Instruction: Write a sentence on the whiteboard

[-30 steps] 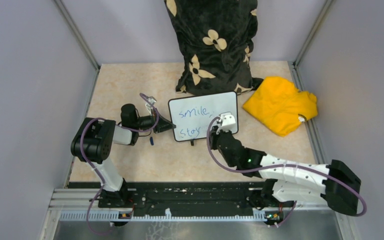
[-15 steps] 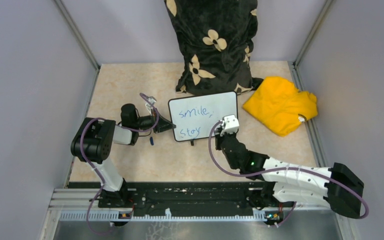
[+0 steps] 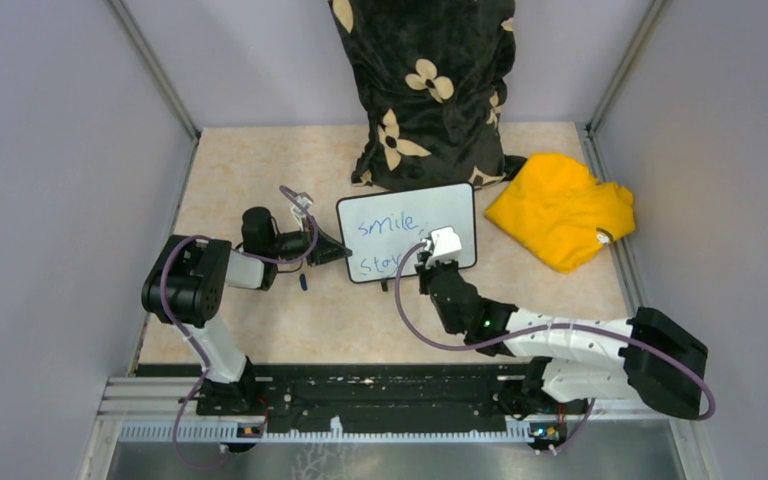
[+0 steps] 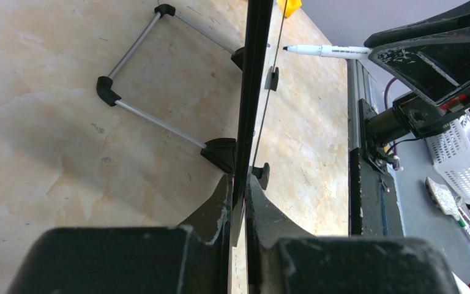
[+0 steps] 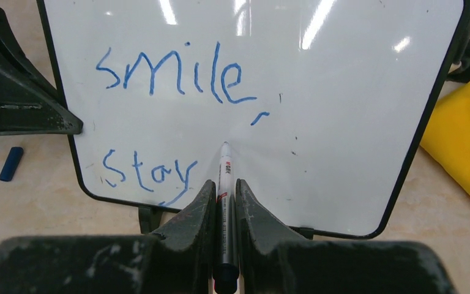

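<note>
The whiteboard (image 3: 410,230) stands upright mid-table, also in the right wrist view (image 5: 318,98). The sentence (image 5: 177,76) on it reads "smile," above "stay" in blue. My left gripper (image 3: 332,252) is shut on the board's left edge (image 4: 245,153), seen edge-on in the left wrist view. My right gripper (image 3: 430,262) is shut on a white marker (image 5: 224,177); its tip is at the board to the right of "stay", whether it touches I cannot tell. The marker also shows in the left wrist view (image 4: 327,50).
A yellow cloth (image 3: 560,208) lies right of the board. A black flowered pillow (image 3: 425,90) stands behind it. A blue marker cap (image 3: 304,283) lies on the table by the left gripper, also in the right wrist view (image 5: 10,163). Grey walls enclose the table.
My right gripper with the marker swung right and then back left along the board's lower line, ending just right of "stay". The left arm and the board have not moved.
</note>
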Robot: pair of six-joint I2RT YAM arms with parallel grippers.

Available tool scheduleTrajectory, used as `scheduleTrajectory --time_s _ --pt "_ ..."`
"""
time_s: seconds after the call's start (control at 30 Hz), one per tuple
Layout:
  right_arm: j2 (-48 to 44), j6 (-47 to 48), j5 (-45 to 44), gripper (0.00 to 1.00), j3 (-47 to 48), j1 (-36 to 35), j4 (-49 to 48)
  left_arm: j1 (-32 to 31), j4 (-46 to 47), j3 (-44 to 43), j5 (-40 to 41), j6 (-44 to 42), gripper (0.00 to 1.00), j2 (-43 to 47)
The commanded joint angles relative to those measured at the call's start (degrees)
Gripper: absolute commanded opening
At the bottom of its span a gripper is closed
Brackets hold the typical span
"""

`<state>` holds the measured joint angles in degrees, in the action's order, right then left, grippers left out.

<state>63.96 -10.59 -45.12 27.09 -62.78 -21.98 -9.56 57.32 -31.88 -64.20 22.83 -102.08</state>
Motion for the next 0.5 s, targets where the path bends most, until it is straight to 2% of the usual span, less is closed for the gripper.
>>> scheduleTrajectory --time_s 0.0,0.47 --pt "1.6 1.8 -1.0 0.00 3.9 -0.5 -7.1 -0.7 -3.0 -0.5 0.2 -0.7 0.00 -1.4" --pt "3.4 0.2 -0.8 0.00 4.1 -0.5 -6.5 -0.7 -3.2 -0.6 0.3 -0.7 0.00 -1.4"
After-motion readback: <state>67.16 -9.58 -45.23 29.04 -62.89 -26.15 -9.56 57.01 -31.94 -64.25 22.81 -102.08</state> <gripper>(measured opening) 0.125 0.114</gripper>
